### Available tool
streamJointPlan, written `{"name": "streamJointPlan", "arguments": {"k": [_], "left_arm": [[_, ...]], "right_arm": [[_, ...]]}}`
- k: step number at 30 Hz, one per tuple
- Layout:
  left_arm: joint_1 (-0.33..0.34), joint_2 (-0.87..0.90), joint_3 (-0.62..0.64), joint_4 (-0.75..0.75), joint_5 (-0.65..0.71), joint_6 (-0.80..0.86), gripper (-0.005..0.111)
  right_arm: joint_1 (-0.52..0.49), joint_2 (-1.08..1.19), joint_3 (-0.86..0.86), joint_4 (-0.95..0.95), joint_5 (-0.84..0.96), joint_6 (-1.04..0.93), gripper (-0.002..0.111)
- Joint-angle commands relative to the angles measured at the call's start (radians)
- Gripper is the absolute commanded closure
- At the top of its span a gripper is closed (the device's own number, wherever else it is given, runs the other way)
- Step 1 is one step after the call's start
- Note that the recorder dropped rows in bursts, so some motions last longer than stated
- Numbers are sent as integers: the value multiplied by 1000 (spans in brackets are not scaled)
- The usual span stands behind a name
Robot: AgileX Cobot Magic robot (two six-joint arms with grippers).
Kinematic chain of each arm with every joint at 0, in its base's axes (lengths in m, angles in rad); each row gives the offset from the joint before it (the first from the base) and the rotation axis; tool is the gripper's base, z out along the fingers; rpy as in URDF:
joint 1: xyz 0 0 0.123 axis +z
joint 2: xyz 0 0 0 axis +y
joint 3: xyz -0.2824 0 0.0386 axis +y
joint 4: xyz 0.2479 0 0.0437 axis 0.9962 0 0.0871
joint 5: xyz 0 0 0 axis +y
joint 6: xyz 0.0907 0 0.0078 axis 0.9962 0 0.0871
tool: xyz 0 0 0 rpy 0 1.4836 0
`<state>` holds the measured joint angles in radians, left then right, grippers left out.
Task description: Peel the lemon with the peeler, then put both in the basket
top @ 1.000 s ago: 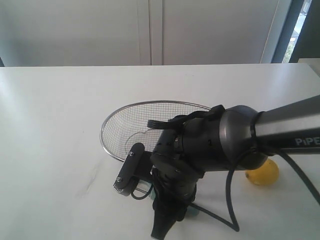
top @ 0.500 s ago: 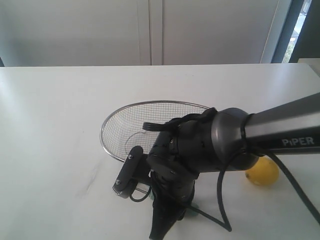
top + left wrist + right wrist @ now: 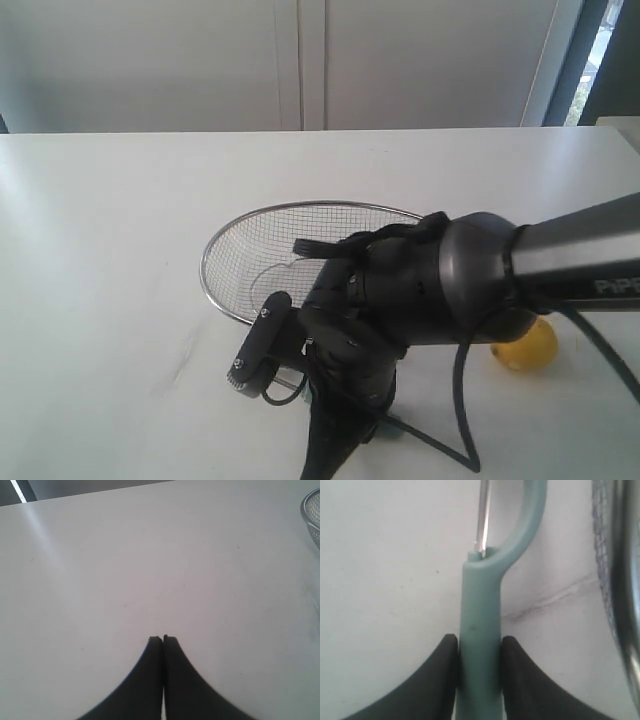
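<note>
Right gripper (image 3: 479, 644) clamped tight on the one teal peeler (image 3: 480, 600), left gripper (image 3: 163, 639) sat closed and empty above the table (image 3: 125, 555), one lemon (image 3: 528, 350) lay near the one basket (image 3: 207, 262)

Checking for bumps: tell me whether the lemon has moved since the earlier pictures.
No. The lemon lies where it was, just as far right of the basket rim.

Peeler (image 3: 480, 630) head off-frame (lemon (image 3: 530, 350) mostly in view)
</note>
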<state>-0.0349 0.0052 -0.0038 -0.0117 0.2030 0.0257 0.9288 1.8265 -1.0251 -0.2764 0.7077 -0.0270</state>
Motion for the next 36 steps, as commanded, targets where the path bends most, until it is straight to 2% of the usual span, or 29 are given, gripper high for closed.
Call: {"name": "streamJointPlan", "arguments": {"k": [1, 11, 18, 23, 31, 33, 36], "left_arm": [[-5, -5, 4, -8, -1, 2, 107], [-5, -5, 4, -8, -1, 2, 107], [-5, -5, 4, -8, -1, 2, 107], [-5, -5, 4, -8, -1, 2, 107], [-5, -5, 4, -8, -1, 2, 107], [-5, -5, 4, -8, -1, 2, 107], [-5, -5, 4, -8, -1, 2, 107]], "right_arm": [[7, -101, 2, 84, -1, -33, 108], [7, -309, 2, 111, 53, -66, 108], [-14, -440, 25, -8, 166, -27, 108], [-115, -578, 119, -38, 182, -13, 108], [-341, -901, 333, -61, 139, -13, 108], [-379, -978, 392, -64, 98, 14, 108], [-381, -1053, 402, -113, 94, 76, 108]]}}
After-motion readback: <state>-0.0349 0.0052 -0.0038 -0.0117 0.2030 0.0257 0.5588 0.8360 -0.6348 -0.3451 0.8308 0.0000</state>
